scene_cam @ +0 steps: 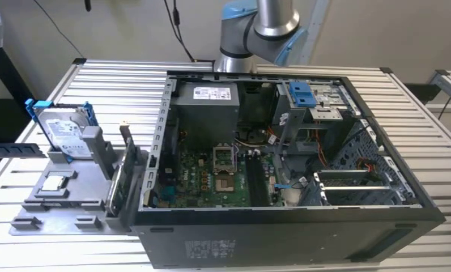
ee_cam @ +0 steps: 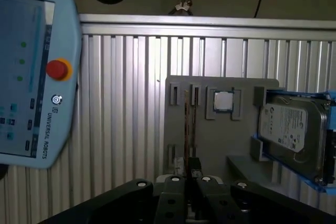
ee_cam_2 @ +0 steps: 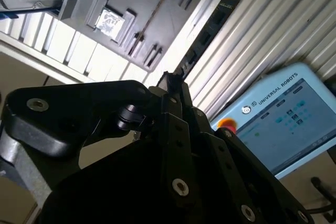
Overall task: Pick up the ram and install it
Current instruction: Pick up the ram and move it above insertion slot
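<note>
In the second wrist view the ram (ee_cam_2: 207, 32) is a long, dark, slim stick reaching out from my gripper (ee_cam_2: 173, 80), above the ribbed table. The fingers are shut on its near end. In the first wrist view I see the ram (ee_cam: 194, 163) edge-on between the closed fingertips of the gripper (ee_cam: 190, 178), high above the grey holder tray (ee_cam: 210, 145). The open computer case (scene_cam: 286, 147) lies on the table with its green motherboard (scene_cam: 210, 175) exposed. In the exterior view the arm (scene_cam: 259, 28) rises behind the case.
On the holder tray (scene_cam: 67, 209) stand a silver hard drive with blue rails (scene_cam: 63, 133), a processor chip (ee_cam: 223, 100) and an upright expansion card (scene_cam: 131, 170). A teach pendant (ee_cam: 31, 77) lies on the slatted table beside the tray.
</note>
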